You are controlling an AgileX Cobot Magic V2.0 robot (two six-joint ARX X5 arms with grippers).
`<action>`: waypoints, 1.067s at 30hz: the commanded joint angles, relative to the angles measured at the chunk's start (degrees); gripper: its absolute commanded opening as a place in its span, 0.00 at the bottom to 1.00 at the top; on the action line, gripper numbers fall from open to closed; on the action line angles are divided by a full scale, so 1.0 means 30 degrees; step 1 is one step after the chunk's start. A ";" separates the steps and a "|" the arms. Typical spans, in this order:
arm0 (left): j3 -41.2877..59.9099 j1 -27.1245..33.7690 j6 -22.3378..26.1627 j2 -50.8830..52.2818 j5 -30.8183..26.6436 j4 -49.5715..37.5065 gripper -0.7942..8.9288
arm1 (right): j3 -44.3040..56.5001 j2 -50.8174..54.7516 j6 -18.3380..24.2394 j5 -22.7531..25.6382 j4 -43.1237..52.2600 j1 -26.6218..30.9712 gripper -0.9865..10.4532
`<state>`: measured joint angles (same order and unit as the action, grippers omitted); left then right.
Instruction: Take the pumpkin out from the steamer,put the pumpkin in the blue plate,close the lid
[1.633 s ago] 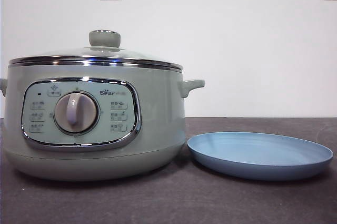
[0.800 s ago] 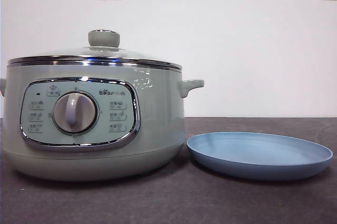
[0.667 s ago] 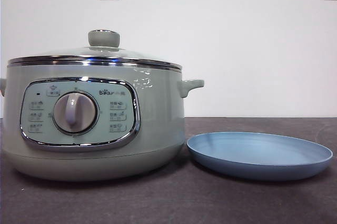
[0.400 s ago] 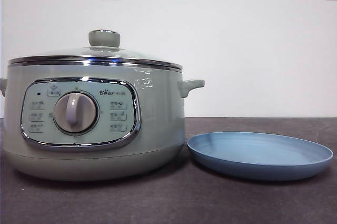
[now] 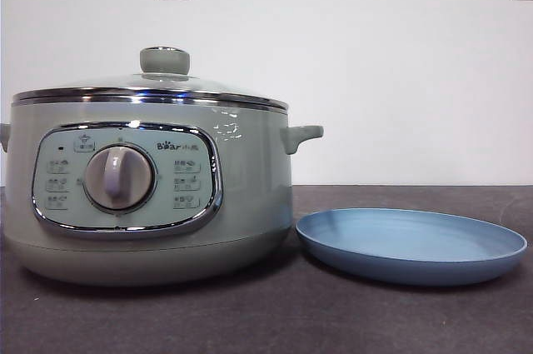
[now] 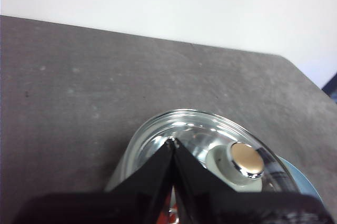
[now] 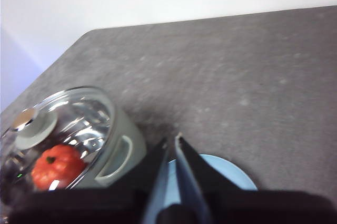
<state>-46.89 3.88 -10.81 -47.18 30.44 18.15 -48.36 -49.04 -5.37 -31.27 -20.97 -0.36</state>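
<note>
Above the steamer, the left pincer hangs closed and empty; the right pincer, likewise closed, hangs above the blue plate. The lid covers the pumpkin; grasping its knob probably comes next.

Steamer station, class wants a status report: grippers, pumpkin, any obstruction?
Left gripper shut, above lid. Right gripper shut, above blue plate. Pumpkin inside steamer, lid on. Lid blocking.
</note>
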 commanded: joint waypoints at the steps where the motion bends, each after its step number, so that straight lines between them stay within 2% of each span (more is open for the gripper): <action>1: -0.0430 -0.0510 0.0685 -0.0284 0.0080 -0.0044 0.08 | -0.0561 -0.0430 0.0765 -0.0102 -0.0670 -0.0058 0.26; 3: -0.0430 -0.0801 0.0685 -0.0291 0.0051 -0.0175 0.09 | -0.0627 -0.0525 0.0831 -0.0102 -0.0758 -0.0058 0.34; 6: -0.0430 -0.1202 0.0656 -0.0299 -0.0138 -0.0153 0.33 | -0.0627 -0.0532 0.0831 -0.0007 -0.1005 -0.0058 0.50; 8: -0.0430 -0.1457 0.0583 -0.0306 -0.0138 -0.0153 0.50 | -0.0627 -0.0532 0.0823 0.0029 -0.1246 -0.0058 0.54; 14: -0.0532 -0.2769 -0.0153 -0.0641 -0.0226 -0.0124 0.51 | -0.0627 -0.0532 0.0816 0.0000 -0.1741 -0.0073 0.53; 18: -0.1158 -0.4459 0.0058 -0.1668 -0.1027 0.0284 0.51 | -0.0627 -0.0532 0.0801 0.0007 -0.1749 -0.0408 0.53; 22: -0.2448 -0.6433 0.0765 -0.3162 -0.2441 0.1260 0.51 | -0.0627 -0.0532 0.0809 0.0007 -0.1749 -0.0750 0.53; 29: -0.5304 -0.9347 0.2725 -0.6506 -0.6783 0.3650 0.50 | -0.0627 -0.0525 0.0809 0.0015 -0.1909 -0.0940 0.53; 32: -0.6025 -0.9857 0.3169 -0.7788 -0.7388 0.4029 0.50 | -0.0627 -0.0525 0.0816 0.0022 -0.2251 -0.0940 0.53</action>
<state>-64.69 -25.34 -3.49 -69.36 8.75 30.02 -50.04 -50.57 -3.38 -31.31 -27.75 -3.05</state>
